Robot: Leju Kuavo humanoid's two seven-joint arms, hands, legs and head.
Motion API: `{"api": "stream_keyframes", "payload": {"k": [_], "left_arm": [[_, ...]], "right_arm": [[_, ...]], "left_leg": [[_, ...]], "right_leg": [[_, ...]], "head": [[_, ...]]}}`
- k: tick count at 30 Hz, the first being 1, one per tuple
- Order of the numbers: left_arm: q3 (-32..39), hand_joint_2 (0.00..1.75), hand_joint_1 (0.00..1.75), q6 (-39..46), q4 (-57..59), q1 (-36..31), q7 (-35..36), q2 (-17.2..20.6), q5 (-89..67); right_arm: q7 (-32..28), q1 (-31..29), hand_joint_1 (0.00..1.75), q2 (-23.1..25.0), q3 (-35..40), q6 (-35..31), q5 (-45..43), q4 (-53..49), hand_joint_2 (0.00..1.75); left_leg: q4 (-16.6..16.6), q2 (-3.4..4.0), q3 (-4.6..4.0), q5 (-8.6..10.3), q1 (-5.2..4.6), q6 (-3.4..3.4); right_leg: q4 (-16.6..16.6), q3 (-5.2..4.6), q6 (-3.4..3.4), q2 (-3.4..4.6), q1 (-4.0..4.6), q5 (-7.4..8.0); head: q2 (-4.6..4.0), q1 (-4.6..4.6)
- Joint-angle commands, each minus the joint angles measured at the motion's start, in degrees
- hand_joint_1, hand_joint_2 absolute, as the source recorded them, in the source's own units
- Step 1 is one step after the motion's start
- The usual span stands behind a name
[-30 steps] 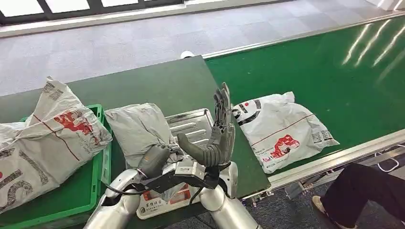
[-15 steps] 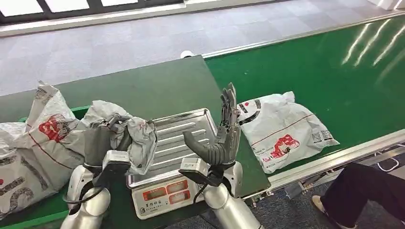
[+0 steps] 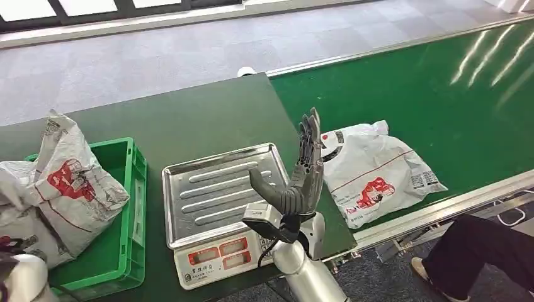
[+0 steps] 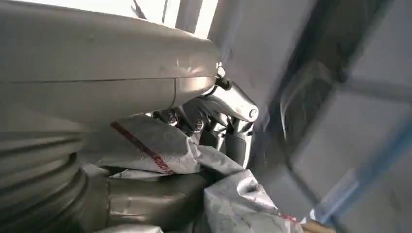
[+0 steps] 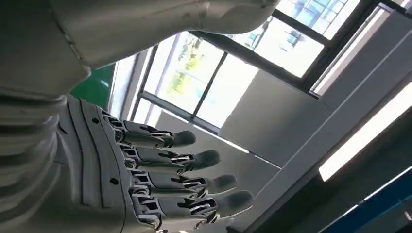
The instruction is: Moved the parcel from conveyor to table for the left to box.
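In the left wrist view my left hand (image 4: 194,114) grips a crumpled grey parcel with a red stripe (image 4: 155,150); its thumb and fingers are closed on the plastic. My left arm (image 3: 26,280) shows at the lower left of the head view, beside the green crate (image 3: 129,207). Another white parcel with red print (image 3: 374,170) lies on the green conveyor (image 3: 415,88). My right hand (image 3: 301,173) stands upright over the table edge between the scale and that parcel, fingers straight and apart, holding nothing (image 5: 145,174).
A scale with a bare steel tray (image 3: 217,189) sits at the front of the dark green table (image 3: 189,116). The crate holds a large white parcel with red print (image 3: 72,182). A person's dark leg and shoe (image 3: 466,251) are below the conveyor's near rail.
My left arm swung the grey parcel off the scale tray and leftward over the crate, leaving the tray bare. My right hand drifted slightly right, still upright.
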Motion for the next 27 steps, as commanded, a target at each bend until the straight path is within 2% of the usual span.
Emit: {"api": "stream_keyframes", "payload": {"k": [1,5,6,8,10,12,15,16,18,23,27], "left_arm": [[11.77,1.75,1.75,-0.22,-16.02,-3.39,-4.58,-3.85,6.22],[10.91,1.75,1.75,-0.22,-13.65,-2.75,-3.33,-3.85,2.12],[7.95,1.75,1.75,-0.22,-7.73,-2.34,2.05,-3.85,-10.99],[3.34,1.75,1.75,-0.8,11.5,-4.51,19.55,-3.08,-32.99],[-0.55,1.75,1.75,-7.64,26.17,-9.28,30.64,1.92,-38.49],[-3.98,1.75,1.75,-10.84,36.7,-12.51,36.01,4.8,-39.02],[-4.99,1.75,1.75,-20.06,52.33,-18.22,34.63,6.54,-31.61],[-5.47,1.75,1.75,-21.03,56.53,-19.59,36.31,7.28,-32.33],[-4.32,1.75,1.75,-20.68,63.57,-21.74,35.14,8.19,-29.86],[-3.49,1.75,1.75,-20.71,68.92,-22.84,34.28,8.78,-28.13],[-3.05,1.75,1.75,-21.48,70.43,-22.75,35.82,9.11,-28.01]], "right_arm": [[-0.03,-1.76,0.0,1.88,-2.59,-0.07,-0.04,1.38,1.75],[-0.02,-1.77,0.0,1.88,-2.73,-0.07,-0.04,1.17,1.75],[0.03,-1.54,0.0,1.88,-3.2,-0.07,0.09,0.26,1.75],[0.6,-1.52,0.0,1.88,-2.95,-0.07,0.69,-0.46,1.75],[1.73,-1.75,0.0,1.88,-2.41,-0.07,1.5,-0.26,1.75],[2.15,-1.67,0.0,1.88,-2.21,-0.07,2.1,0.11,1.75],[1.7,-1.71,0.0,1.88,-2.0,-0.07,2.01,1.14,1.75],[1.52,-1.61,0.0,1.88,-2.03,-0.07,1.92,1.31,1.75],[1.48,-1.42,0.0,1.88,-1.83,-0.07,1.89,1.48,1.75],[2.11,-1.28,0.0,1.88,-1.52,-0.07,2.46,1.72,1.75],[1.78,-0.72,0.0,1.88,-1.17,-0.07,2.37,1.77,1.75]], "left_leg": [[0.1,0.08,-0.1,-0.04,0.07,-0.01],[0.03,0.06,-0.01,0.0,0.03,0.01],[0.01,-0.01,0.0,0.01,0.01,0.01],[-0.07,-0.23,0.11,0.06,-0.03,0.02],[-0.22,-0.74,0.15,0.27,-0.02,0.03],[-0.13,-0.93,0.11,0.33,-0.02,0.0],[-0.21,-0.81,0.01,0.47,0.01,0.05],[-0.17,-0.57,0.0,0.41,-0.02,0.03],[-0.26,-0.54,0.06,0.5,0.01,-0.07],[-0.04,0.25,0.03,0.32,-0.05,-0.03],[-0.17,0.07,0.09,0.37,0.0,-0.05]], "right_leg": [[0.06,-0.11,-0.04,0.17,0.07,0.02],[0.02,-0.02,-0.03,0.13,0.03,0.02],[0.01,0.02,-0.02,0.04,0.0,0.0],[-0.04,0.15,-0.02,-0.17,-0.03,-0.03],[-0.22,0.32,-0.03,-0.61,-0.04,0.04],[-0.17,0.24,-0.05,-0.88,-0.03,0.02],[-0.29,0.24,-0.06,-0.76,0.02,0.24],[-0.23,0.1,-0.07,-0.51,-0.01,0.29],[-0.29,0.14,-0.17,-0.49,0.03,0.42],[0.0,-0.13,-0.16,0.2,-0.03,0.45],[-0.15,-0.03,-0.21,0.14,0.04,0.46]], "head": [[-0.02,0.02],[-0.02,0.0],[0.0,0.0],[-0.02,0.0],[0.0,0.02],[-0.02,0.0],[0.0,0.0],[0.0,0.0],[-0.02,0.0],[0.0,-0.02],[0.0,0.0]]}}
